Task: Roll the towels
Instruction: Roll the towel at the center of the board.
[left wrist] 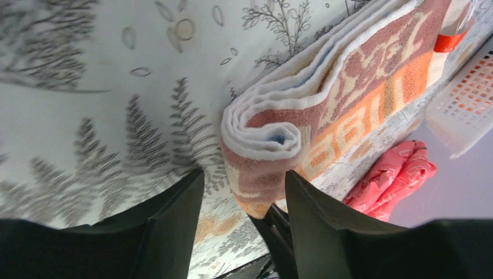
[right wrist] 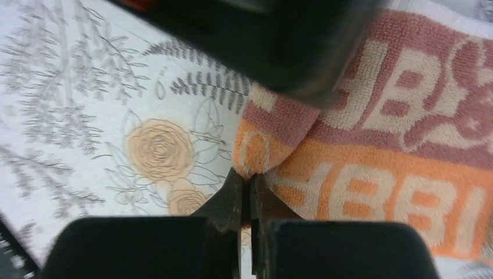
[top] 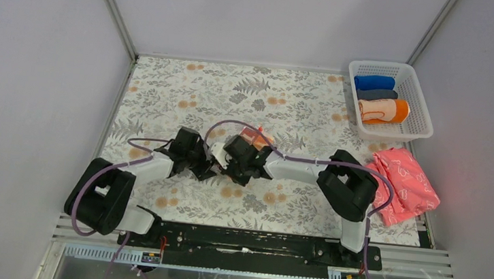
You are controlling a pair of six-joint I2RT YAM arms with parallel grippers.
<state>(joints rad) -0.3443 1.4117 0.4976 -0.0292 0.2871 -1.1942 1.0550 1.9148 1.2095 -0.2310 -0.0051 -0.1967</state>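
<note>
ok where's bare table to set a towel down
Bare table along the back wall, left of the basket, and the near strip between towel and black rail. Crowded: the centre around the towel, and the right edge under the pink cloth.

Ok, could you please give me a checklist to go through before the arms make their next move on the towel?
1. Right gripper shut on a corner of the lettered towel: ok.
2. Left gripper open, with one finger on each side of the curled end: ok.
3. Lettered towel fully rolled: not ok. Only one end is curled and the rest lies flat.
4. Orange-bordered towel rolled and in the basket: ok.
5. Pink cloth apart from the work, lying near the basket: ok.
</note>
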